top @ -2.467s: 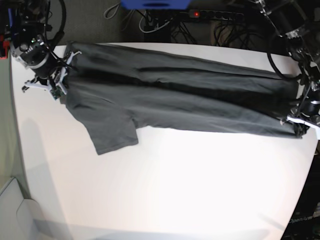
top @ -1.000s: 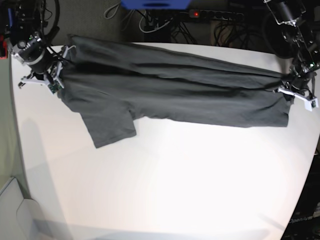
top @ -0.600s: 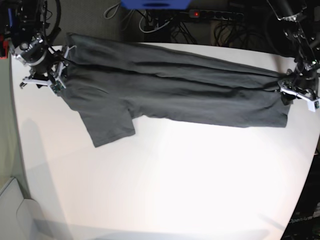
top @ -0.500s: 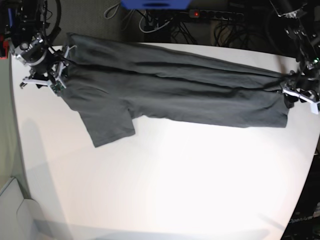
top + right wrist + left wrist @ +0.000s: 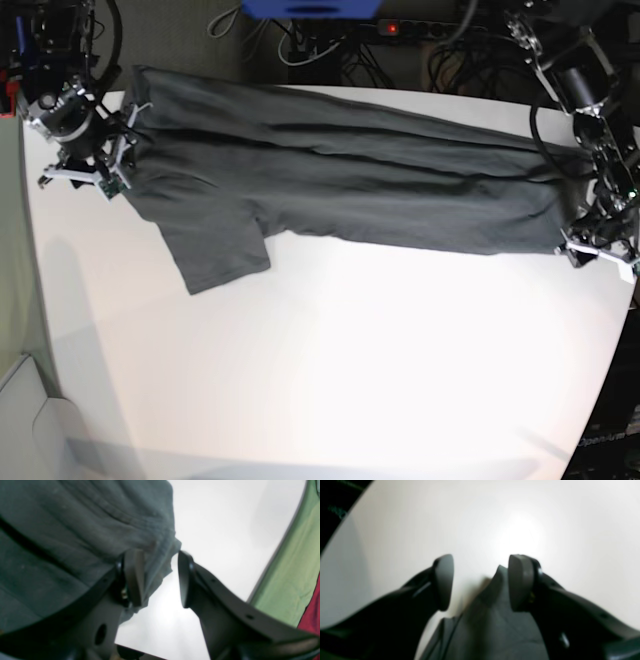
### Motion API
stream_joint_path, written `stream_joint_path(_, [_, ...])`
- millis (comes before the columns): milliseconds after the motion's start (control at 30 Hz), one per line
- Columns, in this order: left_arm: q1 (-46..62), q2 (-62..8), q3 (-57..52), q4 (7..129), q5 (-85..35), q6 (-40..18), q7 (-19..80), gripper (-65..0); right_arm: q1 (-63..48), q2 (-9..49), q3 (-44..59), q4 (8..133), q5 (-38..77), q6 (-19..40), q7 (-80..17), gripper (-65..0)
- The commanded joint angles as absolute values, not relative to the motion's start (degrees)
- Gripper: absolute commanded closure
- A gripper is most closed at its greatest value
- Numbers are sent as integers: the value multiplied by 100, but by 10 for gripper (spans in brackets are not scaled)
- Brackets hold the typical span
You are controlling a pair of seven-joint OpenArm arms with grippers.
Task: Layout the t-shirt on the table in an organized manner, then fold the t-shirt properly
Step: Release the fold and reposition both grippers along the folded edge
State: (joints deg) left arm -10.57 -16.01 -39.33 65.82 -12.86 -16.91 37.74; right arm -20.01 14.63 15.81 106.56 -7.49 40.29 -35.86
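Across the large white smooth-topped bench (image 5: 330,370) lies the dark charcoal-grey cloth t-shirt (image 5: 330,185), stretched along its far side. Left pincer (image 5: 480,580) and right pincer (image 5: 160,577) gape, gripping nothing. Layout isn't done yet; folding calls for fresh grasps.

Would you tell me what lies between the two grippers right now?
In the base view, only the t-shirt stretches between the right gripper and left gripper.

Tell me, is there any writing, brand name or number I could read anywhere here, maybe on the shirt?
None can be read.
Dark charcoal-grey cloth t-shirt: plain, no print or label showing.
White smooth-topped table: no markings.
Faint pale lettering at the base view's bottom right corner: too small to read.
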Motion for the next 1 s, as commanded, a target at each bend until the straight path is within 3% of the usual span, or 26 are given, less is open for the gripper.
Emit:
stream_joint_path(0, [-1279,-1701,-3934,6571,-1323,-1710,3644,-341,-1930,1534,1622,10747,-716,4000,-3495,-236])
stream_joint_path(400, [-1314,-1666,-3354,6273,-1376,-1710,3213,-341,-1877,1534,1604,10738,-716,4000,-3503,-236])
stream_joint_path(967, [-1332,-1508,-3363,5842,-1332,-1701,3204,-321,-1754,1534,1604,10721,-716,4000,-3503,-236])
